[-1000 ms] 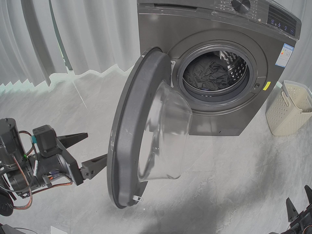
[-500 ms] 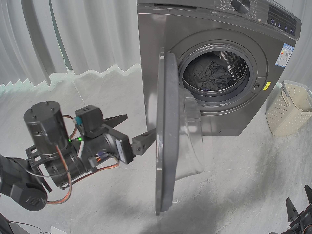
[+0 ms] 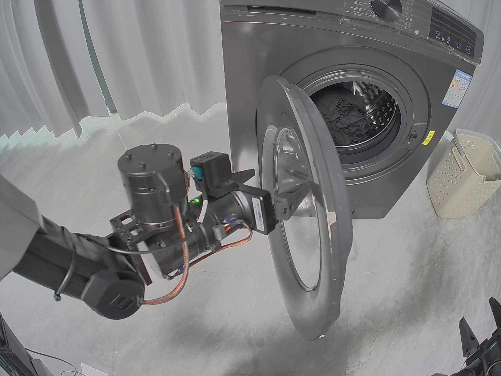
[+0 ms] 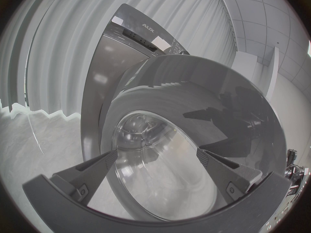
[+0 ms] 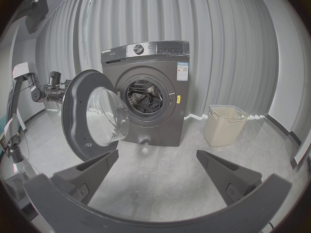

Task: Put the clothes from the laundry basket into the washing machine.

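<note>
Left pincer (image 3: 282, 179) was wide open, gripping nothing, fingertips right at the outer face of the half-shut door (image 3: 331, 225). Washing machine (image 3: 250, 69) stood behind. Dark clothes (image 3: 344, 116) lay in the drum (image 3: 378, 105). Laundry basket (image 3: 464, 178) sat on the floor (image 3: 407, 267) just right of the machine. Right pincer (image 5: 156, 152) was low, spread open, empty.

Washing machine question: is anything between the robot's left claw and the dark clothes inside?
Yes. The half-open door stands between them: the open left claw is at the door's outer face, and the dark clothes lie in the washing machine drum behind it.
</note>
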Robot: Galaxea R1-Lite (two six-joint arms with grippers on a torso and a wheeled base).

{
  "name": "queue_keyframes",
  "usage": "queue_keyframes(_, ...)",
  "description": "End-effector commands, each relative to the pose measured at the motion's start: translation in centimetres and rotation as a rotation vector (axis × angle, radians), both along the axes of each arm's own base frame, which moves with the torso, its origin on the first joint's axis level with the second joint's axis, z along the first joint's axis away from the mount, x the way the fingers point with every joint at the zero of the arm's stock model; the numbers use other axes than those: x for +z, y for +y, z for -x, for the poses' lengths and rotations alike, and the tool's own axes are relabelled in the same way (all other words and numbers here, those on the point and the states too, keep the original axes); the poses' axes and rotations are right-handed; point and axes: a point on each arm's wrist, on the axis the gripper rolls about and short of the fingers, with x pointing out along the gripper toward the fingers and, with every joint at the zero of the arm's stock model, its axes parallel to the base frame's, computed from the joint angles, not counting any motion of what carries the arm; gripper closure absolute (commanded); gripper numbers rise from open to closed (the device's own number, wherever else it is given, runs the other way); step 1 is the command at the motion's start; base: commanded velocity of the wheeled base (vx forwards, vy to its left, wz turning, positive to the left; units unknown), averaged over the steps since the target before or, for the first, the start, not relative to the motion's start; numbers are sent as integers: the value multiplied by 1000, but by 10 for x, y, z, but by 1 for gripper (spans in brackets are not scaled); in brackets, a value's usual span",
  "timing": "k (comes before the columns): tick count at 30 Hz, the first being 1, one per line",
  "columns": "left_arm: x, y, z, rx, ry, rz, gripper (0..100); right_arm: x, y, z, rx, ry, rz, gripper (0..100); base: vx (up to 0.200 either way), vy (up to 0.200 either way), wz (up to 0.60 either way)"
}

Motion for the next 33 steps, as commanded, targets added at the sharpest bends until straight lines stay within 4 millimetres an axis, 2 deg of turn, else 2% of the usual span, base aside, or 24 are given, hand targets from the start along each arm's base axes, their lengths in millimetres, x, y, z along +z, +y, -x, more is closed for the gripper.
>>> queue_keyframes(1,-12,-24,-26,0,-2,4,0,-2,0,1,0,-9,0,0,0,0,0)
queue_keyframes(8,1,-46,-52,28,-51,87,0,-2,0,1,0,-9,0,0,0,0,0)
queue_keyframes(18,-4,-77,-88,93,-96,143,0,-2,0,1,0,-9,0,0,0,0,0)
queue_keyframes(22,-7,-82,-99,125,-109,161,0,-2,0,1,-1,-9,0,0,0,0,0)
queue_keyframes(29,-5,-85,-103,134,-104,193,0,-2,0,1,0,-9,0,0,0,0,0)
queue_keyframes(33,2,-77,-95,140,-98,191,0,-2,0,1,0,-9,0,0,0,0,0)
